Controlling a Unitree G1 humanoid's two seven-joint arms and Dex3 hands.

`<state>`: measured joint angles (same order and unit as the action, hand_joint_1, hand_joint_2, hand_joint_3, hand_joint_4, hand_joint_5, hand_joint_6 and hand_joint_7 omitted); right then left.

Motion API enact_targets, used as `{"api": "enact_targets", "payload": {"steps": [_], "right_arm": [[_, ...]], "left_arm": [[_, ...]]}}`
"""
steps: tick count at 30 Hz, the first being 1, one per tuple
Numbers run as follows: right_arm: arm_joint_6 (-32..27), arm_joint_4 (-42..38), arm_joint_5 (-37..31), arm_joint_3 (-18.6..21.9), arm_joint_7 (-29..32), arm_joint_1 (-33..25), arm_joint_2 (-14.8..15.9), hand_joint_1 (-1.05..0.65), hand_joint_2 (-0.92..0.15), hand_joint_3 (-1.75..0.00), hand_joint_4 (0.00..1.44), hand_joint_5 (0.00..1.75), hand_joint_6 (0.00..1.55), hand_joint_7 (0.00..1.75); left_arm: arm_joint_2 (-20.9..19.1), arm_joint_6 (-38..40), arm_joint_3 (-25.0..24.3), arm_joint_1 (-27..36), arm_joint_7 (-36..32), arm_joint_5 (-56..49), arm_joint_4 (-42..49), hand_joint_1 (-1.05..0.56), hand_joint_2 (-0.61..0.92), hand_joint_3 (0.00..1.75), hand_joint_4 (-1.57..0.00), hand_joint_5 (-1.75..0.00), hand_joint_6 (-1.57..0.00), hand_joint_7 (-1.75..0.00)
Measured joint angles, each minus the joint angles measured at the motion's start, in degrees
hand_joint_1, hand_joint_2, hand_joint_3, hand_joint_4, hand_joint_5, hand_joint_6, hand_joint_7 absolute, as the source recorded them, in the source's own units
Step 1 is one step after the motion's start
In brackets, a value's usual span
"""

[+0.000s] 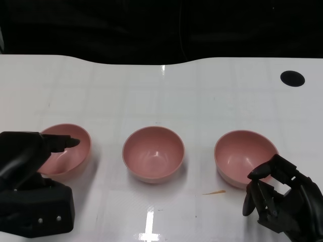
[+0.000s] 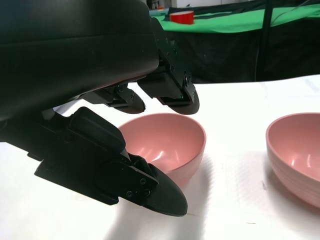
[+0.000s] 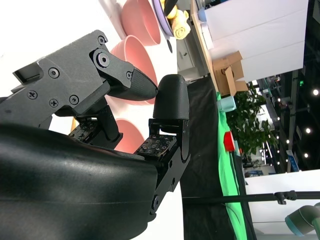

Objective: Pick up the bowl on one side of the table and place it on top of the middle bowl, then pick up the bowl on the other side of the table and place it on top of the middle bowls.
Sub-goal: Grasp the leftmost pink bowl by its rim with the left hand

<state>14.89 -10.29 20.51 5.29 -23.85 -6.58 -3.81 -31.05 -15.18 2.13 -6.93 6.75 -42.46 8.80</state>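
Three pink bowls stand in a row on the white table (image 1: 161,91): the left bowl (image 1: 68,151), the middle bowl (image 1: 153,154) and the right bowl (image 1: 242,156). My left hand (image 1: 30,176) is at the left bowl, one finger lying over its near rim. In the left wrist view the left bowl (image 2: 167,142) sits between the upper fingers (image 2: 170,95) and the thumb, which are spread apart and grip nothing. My right hand (image 1: 282,199) hovers at the right bowl's near right side, fingers loosely curled and empty. The right bowl (image 3: 125,137) shows behind those fingers (image 3: 170,100).
A black round hole (image 1: 292,78) lies at the table's far right. A small orange streak (image 1: 214,192) marks the table in front of the right bowl. The dark far edge (image 1: 151,58) runs behind the bowls. The middle bowl (image 2: 297,155) stands a short gap from the left one.
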Motion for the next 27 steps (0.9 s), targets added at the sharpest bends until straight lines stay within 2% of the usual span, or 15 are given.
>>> {"api": "enact_targets", "payload": {"steps": [6, 17, 27], "right_arm": [[-0.32, 0.19, 0.04, -0.16, 0.3, -0.01, 0.01, -0.09, -0.6, -0.98, 0.87, 1.69, 0.79, 1.41], [-0.4, 0.1, 0.18, -0.32, 0.14, 0.2, -0.05, -0.08, -0.61, -0.97, 0.87, 1.69, 0.8, 1.39], [-0.36, 0.35, 0.02, -0.54, 0.39, -0.11, -0.07, -0.09, -0.62, -0.95, 0.88, 1.67, 0.8, 1.4]], "left_arm": [[-0.04, -1.61, 4.08, -4.67, -2.77, 0.28, 9.25, -0.88, 0.92, 0.04, -0.5, 0.0, -0.6, -0.01], [-0.73, -5.04, 13.92, -14.34, -10.64, -3.8, 27.52, -0.83, 0.92, 0.15, -0.52, -0.02, -0.62, -0.01], [1.75, -7.23, 19.61, -21.18, -14.05, -3.23, 42.05, -0.58, 0.92, 0.17, -0.58, -0.02, -0.67, -0.02]]}}
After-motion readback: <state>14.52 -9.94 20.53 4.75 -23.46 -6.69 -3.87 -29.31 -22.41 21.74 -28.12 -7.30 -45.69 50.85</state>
